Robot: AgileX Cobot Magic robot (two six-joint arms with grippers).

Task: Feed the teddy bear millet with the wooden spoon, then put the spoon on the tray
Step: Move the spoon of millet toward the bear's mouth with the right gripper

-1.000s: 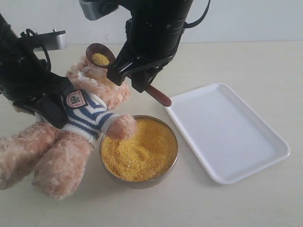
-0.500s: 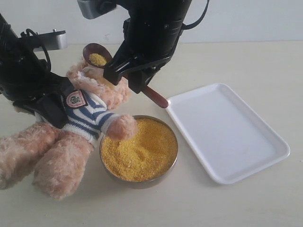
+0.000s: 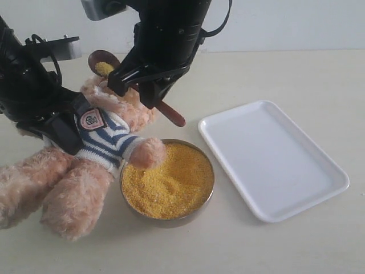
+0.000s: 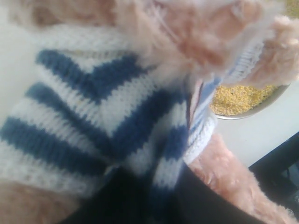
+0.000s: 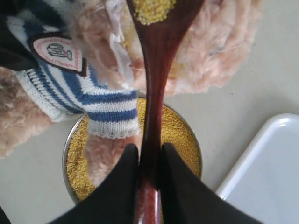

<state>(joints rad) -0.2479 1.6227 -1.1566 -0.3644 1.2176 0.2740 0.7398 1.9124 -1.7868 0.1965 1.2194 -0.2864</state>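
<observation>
my right pincer point(image 5: 149, 149) is clenched on the handle of the wooden spoon point(image 5: 156, 70), its load of millet point(image 5: 152, 9) at the head of the teddy bear point(image 3: 74, 188), far left; my left pincer point(image 4: 154, 191) grips its striped torso.

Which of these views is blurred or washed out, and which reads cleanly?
Left wrist view: too close, the teddy bear soft, its pale fur washed out. Right wrist view: sharp on the wooden spoon, the right claw's fingers near-black. Exterior view: even light, faint shadows, the tray nearly featureless white.
</observation>
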